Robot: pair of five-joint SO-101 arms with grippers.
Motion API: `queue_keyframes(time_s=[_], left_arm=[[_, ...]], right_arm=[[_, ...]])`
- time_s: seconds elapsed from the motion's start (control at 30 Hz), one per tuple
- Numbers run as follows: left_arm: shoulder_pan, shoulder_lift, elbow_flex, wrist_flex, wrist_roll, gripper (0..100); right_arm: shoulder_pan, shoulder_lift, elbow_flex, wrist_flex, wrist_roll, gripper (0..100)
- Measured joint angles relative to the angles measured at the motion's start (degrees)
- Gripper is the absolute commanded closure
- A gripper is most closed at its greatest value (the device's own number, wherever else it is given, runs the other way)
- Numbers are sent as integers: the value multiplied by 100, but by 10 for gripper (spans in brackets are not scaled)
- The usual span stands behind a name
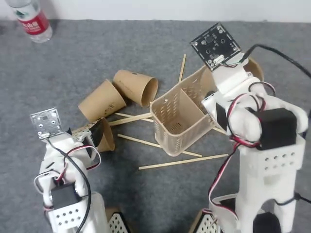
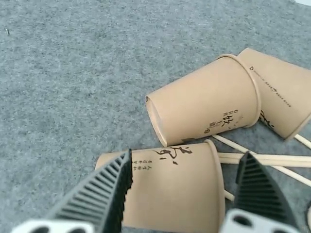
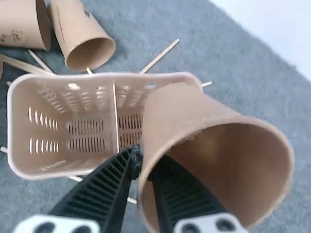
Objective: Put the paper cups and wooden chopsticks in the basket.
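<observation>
A brown paper cup (image 2: pixel 170 189) lies on its side on the grey carpet, and my left gripper (image 2: pixel 187 160) stands open with one finger on each side of it. Two more cups (image 2: pixel 204 104) (image 2: pixel 286 92) lie just beyond, also on their sides (image 1: pixel 101 101) (image 1: pixel 136 86). Wooden chopsticks (image 2: pixel 262 159) lie beside them. My right gripper (image 3: pixel 143 167) is shut on the rim of another paper cup (image 3: pixel 214 150), held tilted over the far end of the beige slotted basket (image 3: pixel 97 76). The basket (image 1: pixel 165 131) stands mid-table and its compartments look empty.
Loose chopsticks lie around the basket: one long one in front (image 1: pixel 182 161), one beside it (image 1: pixel 158 143), a pair towards the cups (image 1: pixel 130 118) and one behind (image 1: pixel 182 68). A plastic bottle (image 1: pixel 31 19) stands at the far left corner.
</observation>
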Motion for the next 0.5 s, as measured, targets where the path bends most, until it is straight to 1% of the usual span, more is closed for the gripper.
queue_keyframes(time_s=[0.03,0.1,0.23,0.3,0.37,0.5], left_arm=[[0,0,0,0,0,673],[0,0,0,0,0,673],[0,0,0,0,0,673],[0,0,0,0,0,673],[0,0,0,0,0,673],[0,0,0,0,0,673]], right_arm=[[9,0,53,0,0,985],[18,0,141,0,0,942],[18,0,202,0,-35,776],[18,0,202,0,-35,712],[0,0,202,0,-35,696],[-316,0,202,0,-9,723]])
